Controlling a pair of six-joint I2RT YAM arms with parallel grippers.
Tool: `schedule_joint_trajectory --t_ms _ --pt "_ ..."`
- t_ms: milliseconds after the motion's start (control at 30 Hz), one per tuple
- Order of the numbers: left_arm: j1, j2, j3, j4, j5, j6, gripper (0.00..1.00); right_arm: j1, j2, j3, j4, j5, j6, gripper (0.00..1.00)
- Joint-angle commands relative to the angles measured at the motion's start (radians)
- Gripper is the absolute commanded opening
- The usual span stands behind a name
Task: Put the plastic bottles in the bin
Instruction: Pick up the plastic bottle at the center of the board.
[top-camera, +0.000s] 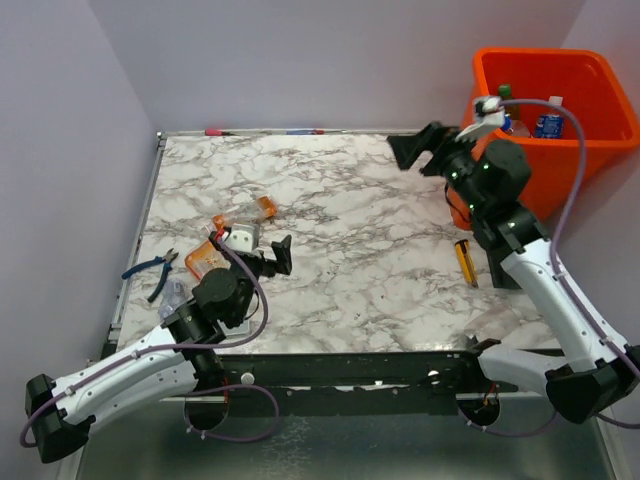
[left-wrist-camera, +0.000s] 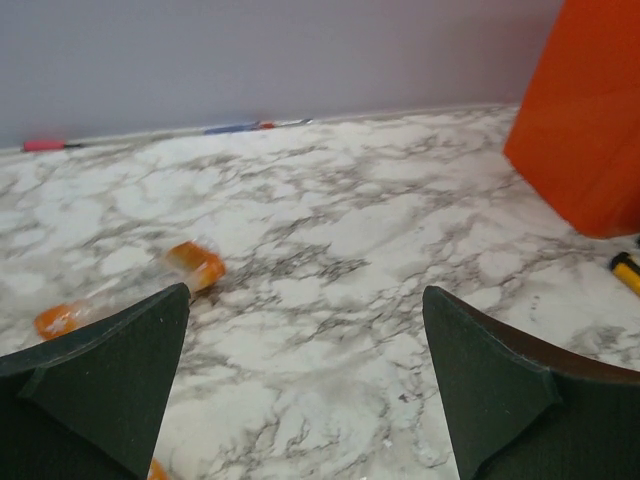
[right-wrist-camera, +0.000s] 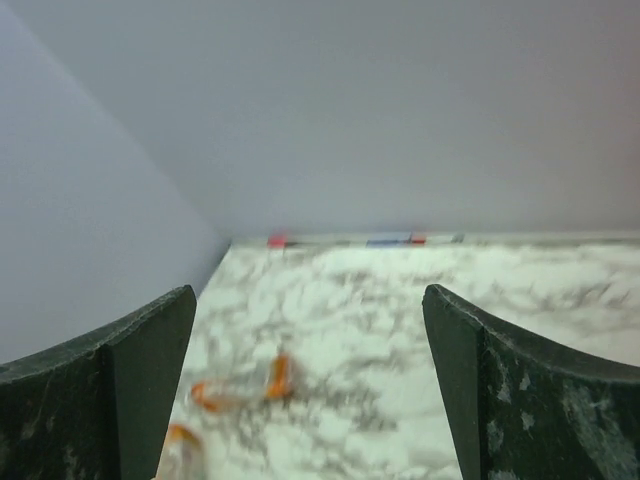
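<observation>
**BOTH GRIPPERS OPEN; BOTTLES ON THE LEFT OF THE TABLE AND IN THE BIN**

**Left edge.** Blue-handled pliers (top-camera: 150, 268) lie at the left margin of the marble table (top-camera: 360, 250).

**Left cluster.** Several plastic bottles (top-camera: 205, 258) lie just right of the pliers. One orange bottle (top-camera: 222, 222) lies beside a flat grey-white pad (top-camera: 243, 240). A smaller orange bottle (top-camera: 267, 207) lies a little farther back, apart from the rest.

**Left gripper.** The left gripper (top-camera: 252, 250) sits at this cluster and points toward the far wall. Its jaws stand wide apart with nothing between them. In the left wrist view, a bottle with an orange end lies on the marble just beyond the left finger (left-wrist-camera: 110, 370). The finger does not touch it.

**Right of centre.** A yellow-and-black tool (top-camera: 466, 262) lies on the table near the right arm.

**Right gripper.** The right gripper (top-camera: 415, 148) is raised above the table, just left of the bin, and faces left. Its jaws are spread and it holds nothing. In its wrist view the orange bottles on the table appear far off and blurred.

**Far right.** The bin (top-camera: 590, 150) stands at the back right corner. It contains a blue-labelled bottle (top-camera: 548, 124) and a green-capped bottle (top-camera: 505, 92).
</observation>
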Motion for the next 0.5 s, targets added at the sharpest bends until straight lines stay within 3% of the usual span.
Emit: schedule_joint_trajectory --t_ms 0,100,300,467 --pt "0.014 0.096 0.126 -0.209 -0.272 -0.172 0.99 0.063 -0.047 -0.259 0.063 -0.222 0.068 0.97" --pt "0.096 0.175 0.180 -0.362 -0.261 -0.327 0.99 0.084 -0.086 -0.437 0.154 -0.260 0.119 0.96" --pt "0.416 0.289 0.242 -0.463 0.008 -0.524 0.99 0.145 -0.076 -0.693 0.325 -0.319 0.238 0.95" --pt "0.525 0.429 0.344 -0.632 0.048 -0.667 0.99 0.208 -0.023 -0.810 0.418 -0.366 0.294 0.95"
